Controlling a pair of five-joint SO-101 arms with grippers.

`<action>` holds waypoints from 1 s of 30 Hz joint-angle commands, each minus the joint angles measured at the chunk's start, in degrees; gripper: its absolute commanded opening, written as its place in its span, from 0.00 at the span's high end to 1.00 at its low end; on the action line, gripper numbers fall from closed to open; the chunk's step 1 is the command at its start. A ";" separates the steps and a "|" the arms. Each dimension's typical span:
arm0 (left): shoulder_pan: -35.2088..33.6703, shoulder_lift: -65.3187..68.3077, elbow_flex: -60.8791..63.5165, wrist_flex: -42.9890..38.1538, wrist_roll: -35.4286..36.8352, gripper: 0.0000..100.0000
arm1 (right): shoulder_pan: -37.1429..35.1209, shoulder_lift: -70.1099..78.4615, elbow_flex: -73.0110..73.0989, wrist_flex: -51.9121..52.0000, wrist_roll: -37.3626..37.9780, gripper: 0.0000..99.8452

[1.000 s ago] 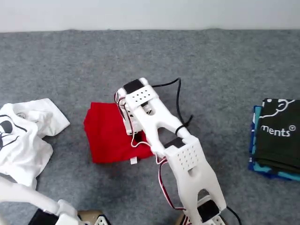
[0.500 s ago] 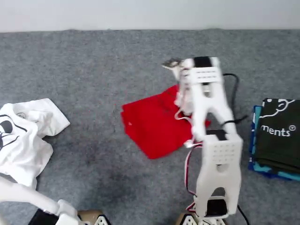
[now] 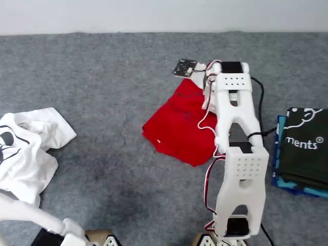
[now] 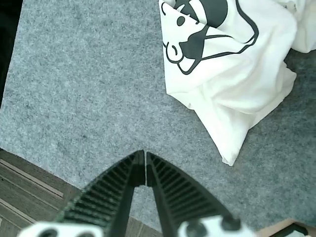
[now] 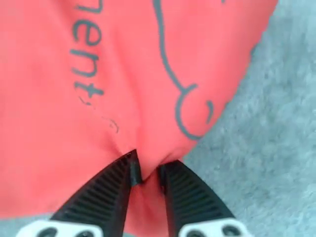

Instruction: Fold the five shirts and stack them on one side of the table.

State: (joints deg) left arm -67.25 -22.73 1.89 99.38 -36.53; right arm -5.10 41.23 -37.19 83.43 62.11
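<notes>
A crumpled white shirt (image 3: 25, 148) is seen at the left of the grey table (image 3: 102, 72), with the left gripper (image 4: 145, 160) pressed together and empty on its near side. A stack of folded shirts (image 3: 305, 151) is set at the right edge, and the right arm (image 3: 241, 169) covers the near-right edge of the red shirt (image 3: 179, 125), which is pinched by the right gripper (image 5: 146, 170) right of centre. Since a second ago the red shirt has been dragged rightward and turned.

In the high view the white shirt (image 3: 23, 154) runs off the left edge, the stack (image 3: 303, 154) off the right. The right arm (image 3: 240, 169) hides some of the red shirt (image 3: 177, 125).
</notes>
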 commanded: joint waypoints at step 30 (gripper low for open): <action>-0.35 -1.93 -0.31 1.05 0.09 0.98 | -8.92 -12.09 -1.05 18.51 -91.43 0.45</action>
State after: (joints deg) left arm -67.25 -22.73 1.89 99.38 -36.53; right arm -13.10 32.09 -37.19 100.48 -21.93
